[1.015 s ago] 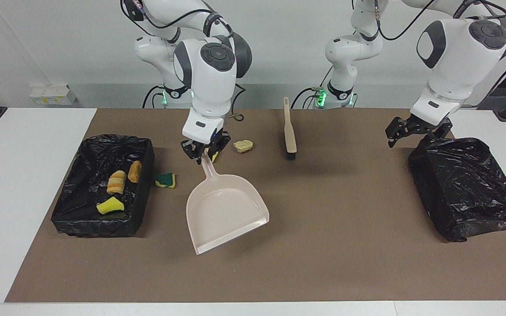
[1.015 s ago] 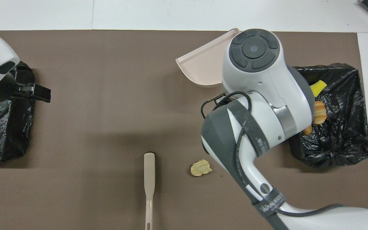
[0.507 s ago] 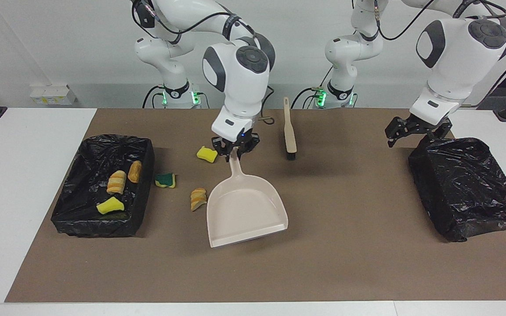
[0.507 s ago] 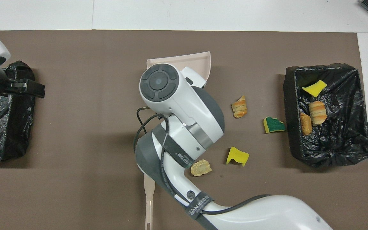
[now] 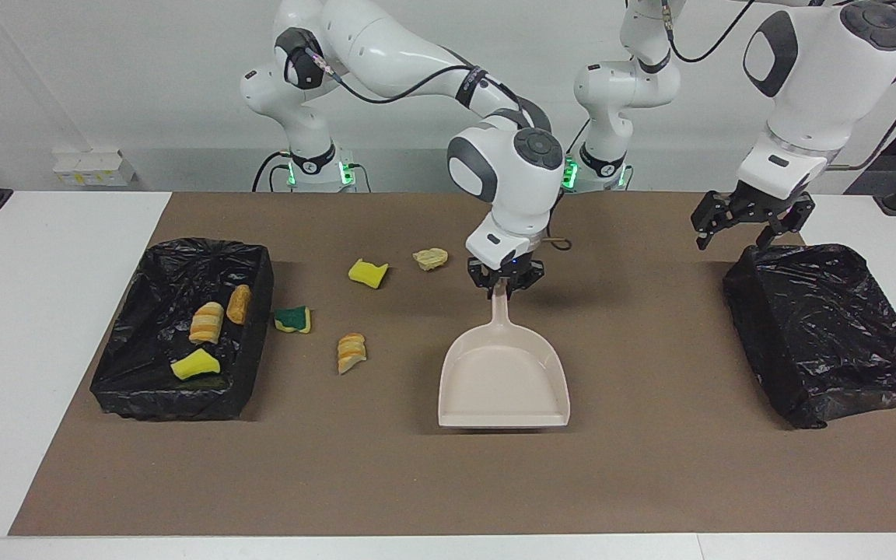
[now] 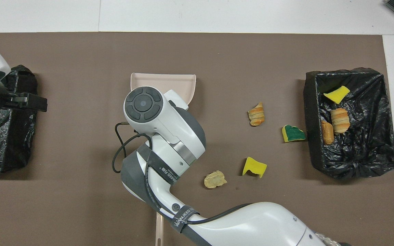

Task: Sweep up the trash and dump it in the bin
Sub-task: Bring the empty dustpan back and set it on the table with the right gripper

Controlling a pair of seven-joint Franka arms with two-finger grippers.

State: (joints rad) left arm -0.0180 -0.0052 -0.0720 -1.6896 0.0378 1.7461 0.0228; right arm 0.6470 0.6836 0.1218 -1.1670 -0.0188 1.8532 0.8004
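Trash [image 5: 352, 351]: four scraps on mat, three in bin [image 5: 255, 257].

Bright, even overhead light; soft shadows; sharp.

A plain white wall [image 5: 106, 78] rises past a white table [image 5: 28, 311] under a brown mat [image 5: 650, 482].

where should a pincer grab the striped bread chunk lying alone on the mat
Take the striped bread chunk from straight above, across its narrow width. It lies flat on the mat, apart from the other scraps, so nothing crowds either side.
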